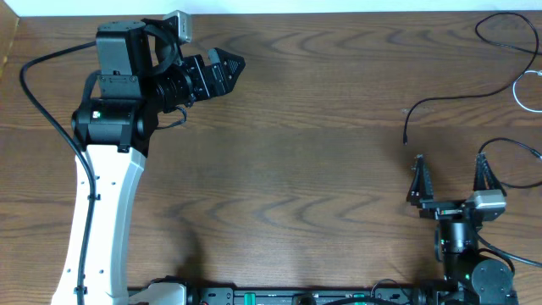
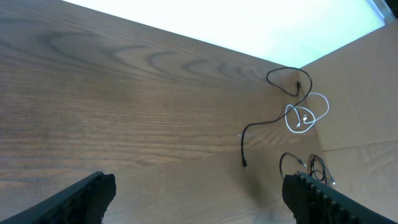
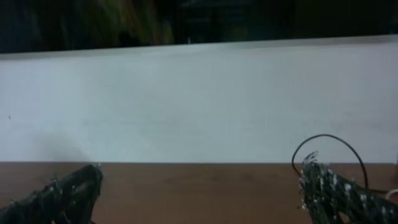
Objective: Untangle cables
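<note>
The cables lie at the table's far right. One black cable point(image 1: 440, 100) runs from a plug end near the middle right up toward a black loop point(image 1: 508, 34) in the corner. A short white cable point(image 1: 527, 89) coils by the right edge. In the left wrist view the black cable point(image 2: 273, 121) and the white coil point(image 2: 305, 116) lie apart from my fingers. My left gripper point(image 1: 230, 64) point(image 2: 199, 202) hangs open at the top left, far from them. My right gripper point(image 1: 450, 168) point(image 3: 199, 193) stands open just below the cables, holding nothing. A black loop point(image 3: 329, 142) shows past its right finger.
Another thin black cord point(image 1: 512, 146) curves beside the right gripper's wrist. The left arm's thick black cord point(image 1: 38, 93) trails along the table's left side. Bare wood point(image 1: 296, 169) spans the middle between the two arms. A cardboard panel point(image 2: 367, 93) borders the table's right edge.
</note>
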Controlling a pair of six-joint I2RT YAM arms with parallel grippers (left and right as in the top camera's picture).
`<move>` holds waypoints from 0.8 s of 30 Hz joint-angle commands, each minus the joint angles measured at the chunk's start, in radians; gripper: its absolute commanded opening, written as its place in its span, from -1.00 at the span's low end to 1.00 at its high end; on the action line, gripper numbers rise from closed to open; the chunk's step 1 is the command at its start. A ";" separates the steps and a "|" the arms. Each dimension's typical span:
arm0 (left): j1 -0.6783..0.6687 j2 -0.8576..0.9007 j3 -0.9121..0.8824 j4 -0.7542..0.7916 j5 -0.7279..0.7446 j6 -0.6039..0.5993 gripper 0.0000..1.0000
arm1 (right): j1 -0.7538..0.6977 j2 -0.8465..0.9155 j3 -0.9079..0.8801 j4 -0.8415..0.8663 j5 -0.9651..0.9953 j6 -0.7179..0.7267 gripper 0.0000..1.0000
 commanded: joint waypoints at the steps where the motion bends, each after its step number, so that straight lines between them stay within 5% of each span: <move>1: -0.003 0.010 0.007 -0.002 -0.005 0.006 0.82 | 0.015 -0.013 -0.047 0.008 0.012 0.018 0.99; 11: -0.003 0.010 0.007 -0.002 -0.005 0.006 0.82 | 0.016 -0.013 -0.080 -0.265 0.016 0.003 0.98; 24: -0.003 0.010 0.007 -0.002 -0.005 0.006 0.82 | 0.015 0.002 -0.079 -0.254 0.019 0.003 0.99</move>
